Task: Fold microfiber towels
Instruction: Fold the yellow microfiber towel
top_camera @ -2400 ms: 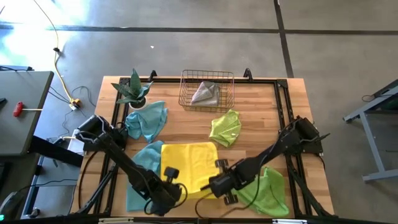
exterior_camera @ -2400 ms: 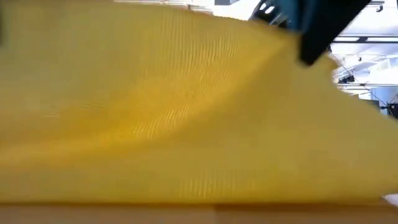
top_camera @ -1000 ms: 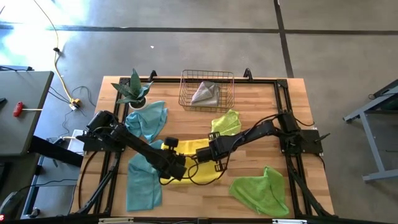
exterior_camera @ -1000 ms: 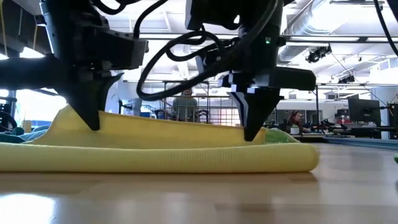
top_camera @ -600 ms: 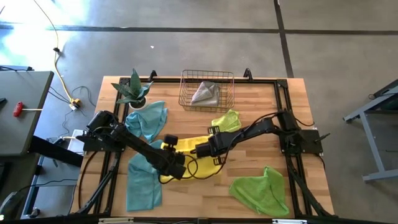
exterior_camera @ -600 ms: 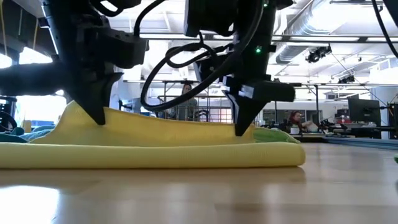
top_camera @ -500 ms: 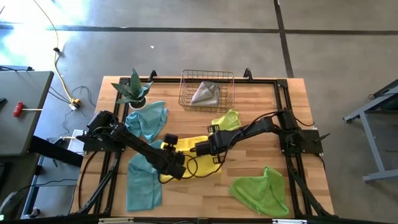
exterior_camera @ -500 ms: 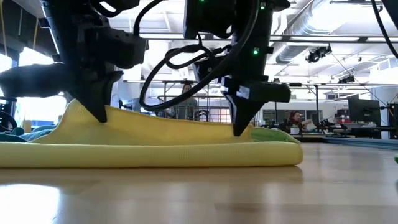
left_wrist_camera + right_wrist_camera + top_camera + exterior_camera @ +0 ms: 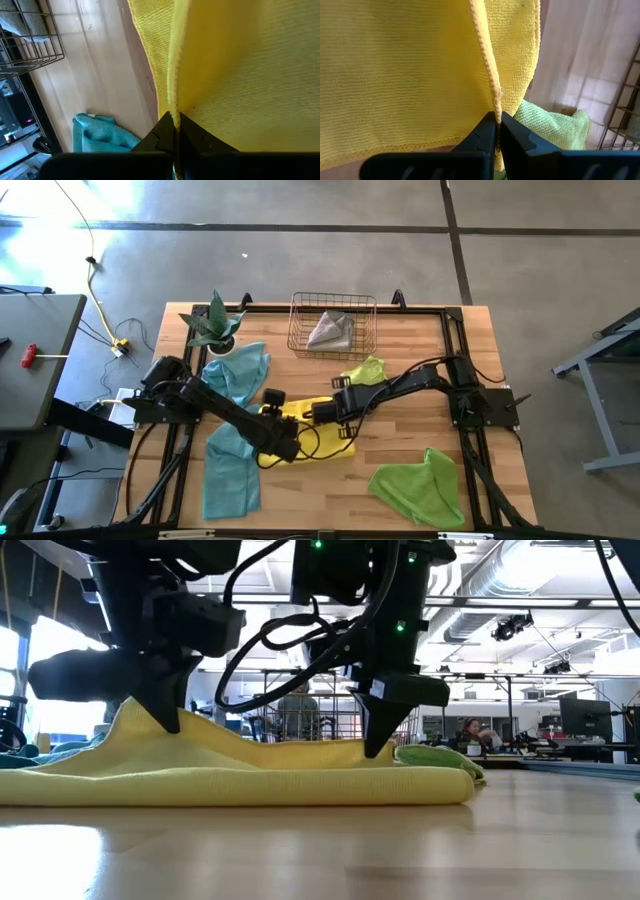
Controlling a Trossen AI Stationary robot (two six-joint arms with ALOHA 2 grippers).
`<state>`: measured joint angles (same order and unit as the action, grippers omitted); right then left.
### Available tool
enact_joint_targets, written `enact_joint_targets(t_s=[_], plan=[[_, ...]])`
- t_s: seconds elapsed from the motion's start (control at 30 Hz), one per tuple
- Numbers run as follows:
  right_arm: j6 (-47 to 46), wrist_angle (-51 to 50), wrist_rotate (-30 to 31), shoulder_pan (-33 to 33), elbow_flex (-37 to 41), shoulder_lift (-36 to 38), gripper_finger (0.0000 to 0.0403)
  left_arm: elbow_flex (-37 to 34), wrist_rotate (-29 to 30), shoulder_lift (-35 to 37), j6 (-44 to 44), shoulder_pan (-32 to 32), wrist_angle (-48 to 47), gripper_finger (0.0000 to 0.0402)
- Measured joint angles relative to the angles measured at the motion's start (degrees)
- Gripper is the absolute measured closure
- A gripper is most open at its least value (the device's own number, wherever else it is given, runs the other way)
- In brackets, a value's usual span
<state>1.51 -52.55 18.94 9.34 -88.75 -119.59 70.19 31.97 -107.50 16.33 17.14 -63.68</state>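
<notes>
A yellow microfiber towel [image 9: 328, 444] lies folded in the middle of the table, a low flat band in the low view [image 9: 250, 782]. My left gripper [image 9: 170, 726] is shut on its upper edge toward the left end. My right gripper [image 9: 378, 750] is shut on the same edge farther right. Both point steeply down. Two teal towels [image 9: 238, 372] [image 9: 230, 468] lie at the left. Lime green towels lie crumpled beyond the yellow one [image 9: 366, 370] and at the near right [image 9: 418, 486]. A grey towel [image 9: 332, 330] rests in the wire basket [image 9: 300, 305]. My left gripper pinches the hemmed edge [image 9: 172, 102] of the yellow towel's upper layer between its two fingertips, coming slanting from above. That edge is raised into a small peak [image 9: 135, 715] while the cloth below stays on the table. My right gripper pinches the same hemmed edge [image 9: 493, 100] between its fingertips, from above and pointing steeply down. The edge stands just above the lower layer; the cloth between the two grippers sags slack [image 9: 270, 748].
A spiky potted plant [image 9: 215, 325] stands at the far left corner beside the wire basket. Black frame rails [image 9: 450, 315] run along the table's edges. Bare wood lies to the right of the yellow towel [image 9: 420, 430]. People and desks show in the room behind.
My right gripper, still shut on the hem, has gone toward the table's far edge and slightly toward the left. The yellow towel's right end has been drawn toward the far edge with it, and the upper edge between the grippers now sags where it was nearly straight.
</notes>
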Motion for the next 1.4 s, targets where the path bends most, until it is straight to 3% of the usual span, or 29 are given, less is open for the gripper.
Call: enact_joint_targets(t_s=[0.23, 0.47, 0.7, 0.97, 1.07, 1.17, 1.27, 1.4], plan=[[0.0, 0.1, 0.0, 0.0, 0.0, 0.0, 0.0385, 0.0, -3.0, 0.0, 0.0, -1.4, 0.0, 0.0401], [0.0, 0.1, 0.3, 0.0, 0.0, 0.0, 0.0327, 0.0, -3.8, 0.0, 2.1, -1.7, -0.5, 0.0391], [-0.9, -2.8, 9.3, 0.0, 0.0, 0.0, 0.0273, 0.0, -4.5, 0.0, 3.0, -2.2, -0.7, 0.033], [-4.7, -8.1, 16.0, 0.2, 0.0, 0.0, 0.0266, 0.0, -3.2, 0.0, 4.4, -2.2, -3.2, 0.0254], [-7.5, -10.0, 15.2, 0.8, 0.0, 0.2, 0.0269, 0.0, 0.5, 0.0, 7.8, -2.2, -7.6, 0.0242], [-10.2, -10.6, 10.7, 2.0, 0.0, 0.7, 0.027, 0.0, 0.9, 0.0, 11.3, -2.2, -11.0, 0.0239], [-12.8, -10.6, 5.3, 3.7, 0.0, 1.9, 0.027, 0.0, -3.3, 0.3, 12.1, -1.1, -10.7, 0.0244], [-16.7, -10.5, 0.8, 7.2, 0.0, 4.8, 0.027, 0.0, -10.3, 1.5, 6.2, 3.2, -5.9, 0.0254]])
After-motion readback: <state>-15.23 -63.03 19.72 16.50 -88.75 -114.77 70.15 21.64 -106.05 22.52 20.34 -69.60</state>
